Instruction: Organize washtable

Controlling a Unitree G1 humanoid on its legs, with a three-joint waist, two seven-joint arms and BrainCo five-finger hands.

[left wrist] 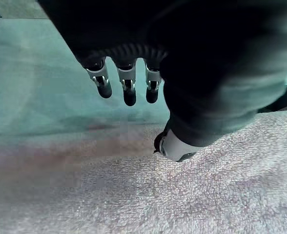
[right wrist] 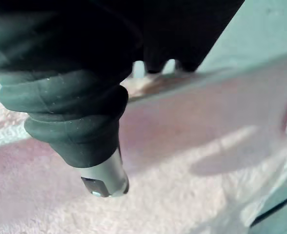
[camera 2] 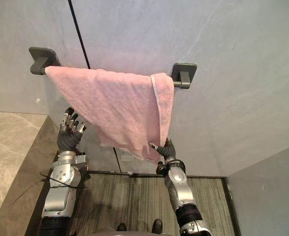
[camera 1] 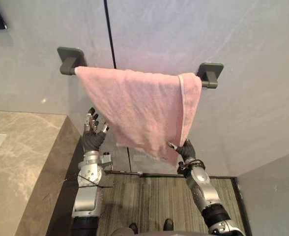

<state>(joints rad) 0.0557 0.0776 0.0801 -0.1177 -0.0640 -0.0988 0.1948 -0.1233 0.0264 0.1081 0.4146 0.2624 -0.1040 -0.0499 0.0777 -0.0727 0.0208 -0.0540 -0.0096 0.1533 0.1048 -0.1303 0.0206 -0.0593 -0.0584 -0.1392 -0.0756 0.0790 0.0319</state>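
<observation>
Pink towel (camera 1: 134, 108) on grey bar (camera 1: 209, 73); left hand (camera 1: 93, 136) beside it, fingers (left wrist: 129, 90) spread; right hand (camera 1: 186, 150) at its hem, fingers unclear.

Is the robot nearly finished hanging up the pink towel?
Nearly. The pink towel is already over the rail. The right hand is at its lower corner and the left hand is open beside its edge. It hangs crooked, so straightening is probably left.

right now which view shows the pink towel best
Left eye view: the whole pink towel hangs over the towel bar, lower edge slanting. Right eye view shows the same. The wrist views show its pile close by the left hand and right hand.
</observation>
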